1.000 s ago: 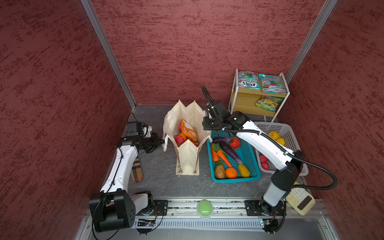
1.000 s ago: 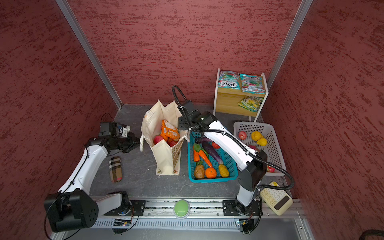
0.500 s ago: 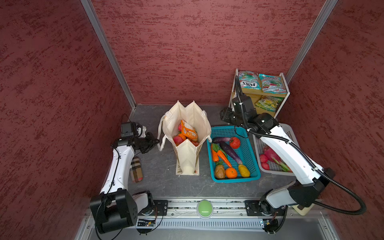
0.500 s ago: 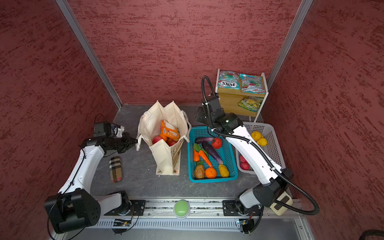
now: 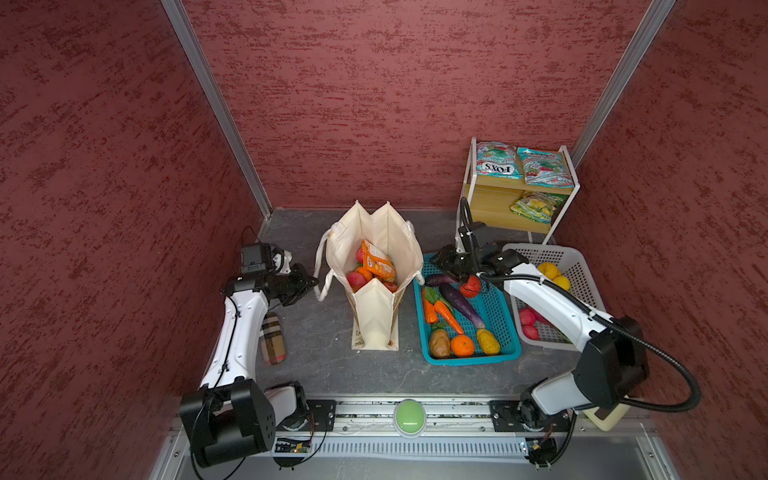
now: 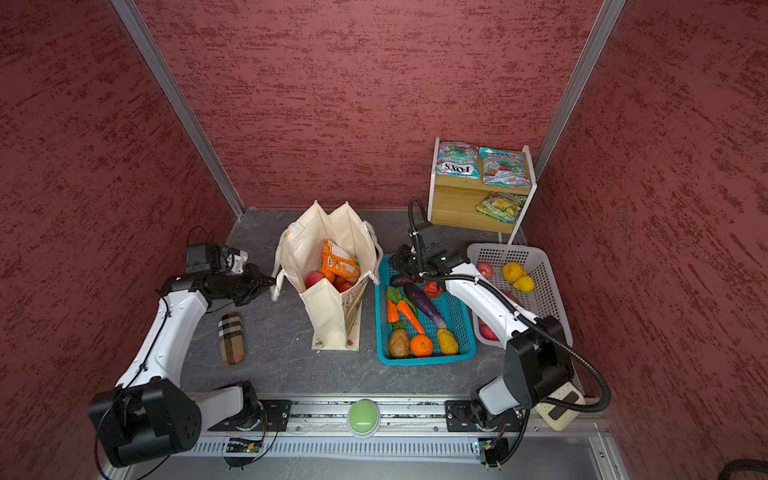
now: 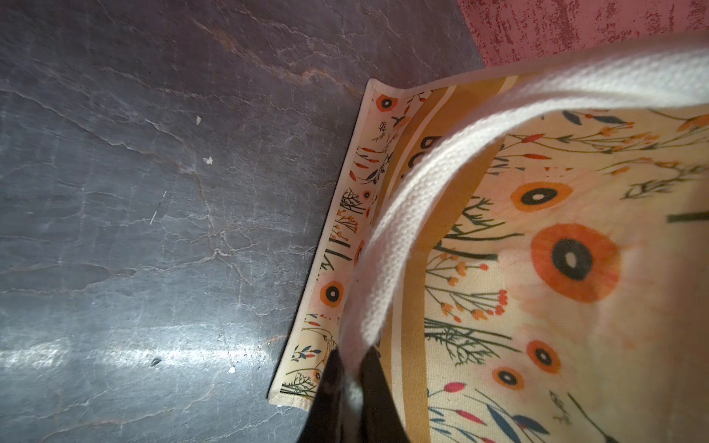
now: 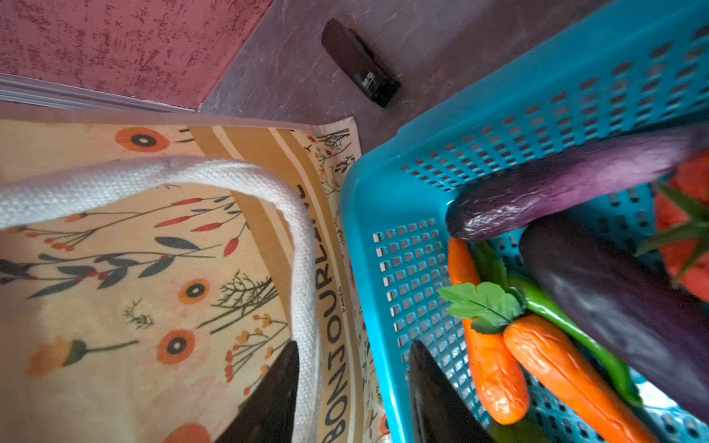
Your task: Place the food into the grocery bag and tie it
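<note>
On the tabletop the grocery bag stands open, apples and an orange packet inside. The left hand is clenched on one white handle; the right hand, part open, is still just short of the other handle beside the teal basket.

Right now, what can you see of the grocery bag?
The grocery bag is a cream canvas tote with orange flower print and a beige BONJOUR band, standing upright, mouth open, on the dark table beside the teal basket. An orange packet and red apples sit inside. The left gripper is shut on one white woven handle; the other handle hangs just ahead of the open right gripper.
</note>
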`<control>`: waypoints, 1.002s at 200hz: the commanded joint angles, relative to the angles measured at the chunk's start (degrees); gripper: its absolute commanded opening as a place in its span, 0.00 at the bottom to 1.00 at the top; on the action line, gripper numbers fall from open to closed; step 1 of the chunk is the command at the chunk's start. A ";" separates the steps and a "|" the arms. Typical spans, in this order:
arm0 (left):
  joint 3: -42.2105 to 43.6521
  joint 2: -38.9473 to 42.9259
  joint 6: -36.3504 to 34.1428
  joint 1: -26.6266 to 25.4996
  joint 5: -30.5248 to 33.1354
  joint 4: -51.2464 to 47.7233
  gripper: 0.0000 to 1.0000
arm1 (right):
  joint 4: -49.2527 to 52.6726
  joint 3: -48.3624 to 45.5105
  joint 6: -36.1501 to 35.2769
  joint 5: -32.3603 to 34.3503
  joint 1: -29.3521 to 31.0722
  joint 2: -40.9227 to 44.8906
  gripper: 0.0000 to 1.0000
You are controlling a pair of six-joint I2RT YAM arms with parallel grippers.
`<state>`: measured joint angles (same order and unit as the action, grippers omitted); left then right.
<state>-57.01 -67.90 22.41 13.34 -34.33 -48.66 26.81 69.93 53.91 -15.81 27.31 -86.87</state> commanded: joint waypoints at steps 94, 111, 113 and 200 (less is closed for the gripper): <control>-1.62 0.05 -0.47 0.62 -0.36 0.61 0.00 | -13.25 -0.67 1.90 -9.21 0.11 -6.72 0.47; -1.70 -0.04 -0.60 0.62 -0.36 0.59 0.00 | -13.62 -0.63 1.98 -9.52 0.11 -7.47 0.44; -1.70 -0.04 -0.57 0.56 -0.32 0.59 0.00 | -13.62 -0.62 2.01 -9.55 0.11 -7.62 0.43; -1.70 -0.30 -0.31 0.62 -0.96 1.47 0.00 | -15.51 -1.27 2.65 -11.07 0.20 -9.54 0.28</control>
<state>-57.01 -67.92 22.44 13.50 -34.59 -48.62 13.69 69.76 55.81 -25.91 27.31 -95.59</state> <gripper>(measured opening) 0.096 0.295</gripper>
